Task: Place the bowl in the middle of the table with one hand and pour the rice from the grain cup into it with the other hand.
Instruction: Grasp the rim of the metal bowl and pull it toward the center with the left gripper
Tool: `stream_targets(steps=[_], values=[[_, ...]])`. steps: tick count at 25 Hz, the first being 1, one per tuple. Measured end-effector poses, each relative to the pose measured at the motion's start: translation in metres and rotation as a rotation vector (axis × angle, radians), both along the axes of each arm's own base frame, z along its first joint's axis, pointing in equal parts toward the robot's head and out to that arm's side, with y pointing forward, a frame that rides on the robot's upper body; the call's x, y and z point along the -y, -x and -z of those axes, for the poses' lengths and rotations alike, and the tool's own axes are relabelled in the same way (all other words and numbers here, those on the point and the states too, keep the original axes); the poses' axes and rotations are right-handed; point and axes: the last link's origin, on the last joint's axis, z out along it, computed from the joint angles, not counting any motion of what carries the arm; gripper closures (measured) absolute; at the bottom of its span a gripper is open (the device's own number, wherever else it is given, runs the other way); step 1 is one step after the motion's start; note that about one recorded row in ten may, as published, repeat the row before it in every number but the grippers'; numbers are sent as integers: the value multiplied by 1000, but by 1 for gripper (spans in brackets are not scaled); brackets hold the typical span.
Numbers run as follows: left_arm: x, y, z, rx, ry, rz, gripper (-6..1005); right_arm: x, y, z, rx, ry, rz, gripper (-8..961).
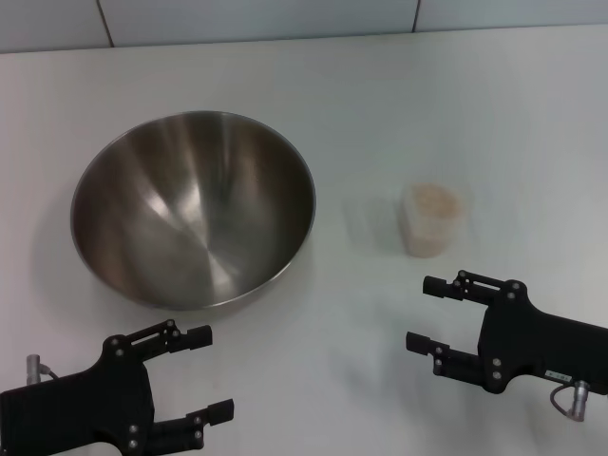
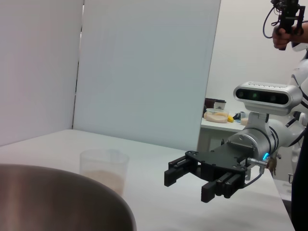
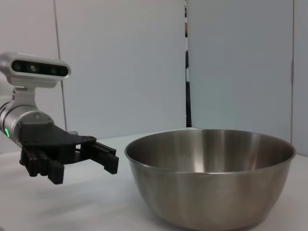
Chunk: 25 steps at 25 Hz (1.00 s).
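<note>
**Nothing Picked Up Yet: Both Jobs Still To Do**

I start with my left pincer (image 1: 201,372). It hangs low at the near edge of the table (image 1: 475,114), its two fingers spread apart with nothing between them. It points across the table toward my right pincer and sits just in front of the near rim, but I see a gap, so it is not touching.

My right pincer (image 1: 429,315) is over on the other side. Its fingers are spread wide too, and they hold nothing. It points left, past the grain cup (image 1: 432,219), which stands upright just to the side of the fingertips, a little apart from them.

Moving outward, the bowl sits on the left part of the table, not in the middle. It looks bare inside, all shiny steel. The rice (image 2: 108,180) is in the bottom of the cup, a pale heap I can see through the clear wall.

So I think the task is right at the start. The bowl has to be grabbed and slid to the middle. Then the cup has to be lifted, carried over and tipped. None of that shows as done.
</note>
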Motion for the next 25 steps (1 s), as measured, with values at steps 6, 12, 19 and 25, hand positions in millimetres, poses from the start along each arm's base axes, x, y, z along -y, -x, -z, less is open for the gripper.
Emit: stream_targets(steps=[6,12,19,25], values=[[0,0,0,0,-1,1,209,0,0,-1,1,0,-1,286],[0,0,0,1,-1,2,215,-1,0,-1,1,-1,-3,287],[1,-1,2,12,6,-1,222,-2,0,0,5,-3,1,287],[2,-1,2,12,6,-1,228,-1,0,0,6,-3,2,286]])
